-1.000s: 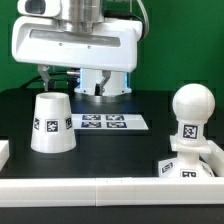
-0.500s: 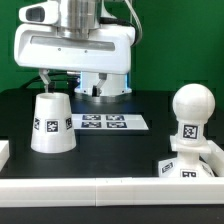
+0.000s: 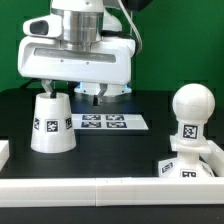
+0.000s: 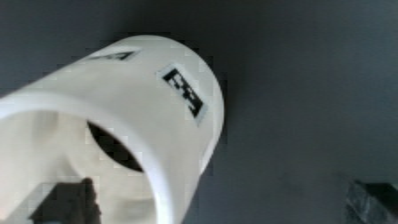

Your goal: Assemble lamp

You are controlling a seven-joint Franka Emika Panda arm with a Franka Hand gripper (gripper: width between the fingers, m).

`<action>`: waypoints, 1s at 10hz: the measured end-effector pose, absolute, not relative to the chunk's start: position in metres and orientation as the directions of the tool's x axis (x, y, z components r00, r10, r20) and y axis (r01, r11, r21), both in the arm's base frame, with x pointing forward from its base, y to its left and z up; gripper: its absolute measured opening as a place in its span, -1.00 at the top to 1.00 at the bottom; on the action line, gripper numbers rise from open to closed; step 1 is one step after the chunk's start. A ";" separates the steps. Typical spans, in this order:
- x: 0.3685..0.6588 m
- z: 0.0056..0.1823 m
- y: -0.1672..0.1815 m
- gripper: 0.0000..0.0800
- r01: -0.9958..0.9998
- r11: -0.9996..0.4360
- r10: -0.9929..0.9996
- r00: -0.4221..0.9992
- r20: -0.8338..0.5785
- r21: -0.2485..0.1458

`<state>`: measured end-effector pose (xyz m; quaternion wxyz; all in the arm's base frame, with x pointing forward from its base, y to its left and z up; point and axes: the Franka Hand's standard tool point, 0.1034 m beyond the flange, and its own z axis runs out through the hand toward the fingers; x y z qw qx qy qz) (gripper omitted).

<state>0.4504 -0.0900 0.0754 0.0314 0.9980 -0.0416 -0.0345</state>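
The white cone shade (image 3: 52, 124) stands on the black table at the exterior view's left, with a tag on its side. It fills much of the wrist view (image 4: 143, 110), its open top facing the camera. My gripper (image 3: 73, 90) hangs just above the shade, open and empty. In the wrist view the gripper (image 4: 222, 205) has one finger (image 4: 68, 203) over the shade's opening and the other outside its wall. The round bulb (image 3: 190, 105) sits on the stepped square base (image 3: 185, 165) at the exterior view's right.
The marker board (image 3: 103, 122) lies flat behind the shade, in the middle of the table. A white raised rail (image 3: 110, 192) runs along the table's front edge. The arm's white base stands behind the marker board.
My gripper has come down, closer to the shade's top. The shade, bulb and base have not moved.
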 end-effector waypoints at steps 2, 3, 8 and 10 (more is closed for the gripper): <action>0.454 0.076 -0.098 -0.68 -0.113 -0.992 -0.116 0.992 -0.060 0.049; 0.458 0.078 -0.103 -0.68 -0.116 -0.992 -0.118 0.991 -0.054 0.049; 0.458 0.077 -0.100 0.59 -0.111 -0.993 -0.114 0.992 -0.055 0.050; 0.458 0.077 -0.100 0.89 -0.111 -0.993 -0.114 0.992 -0.055 0.050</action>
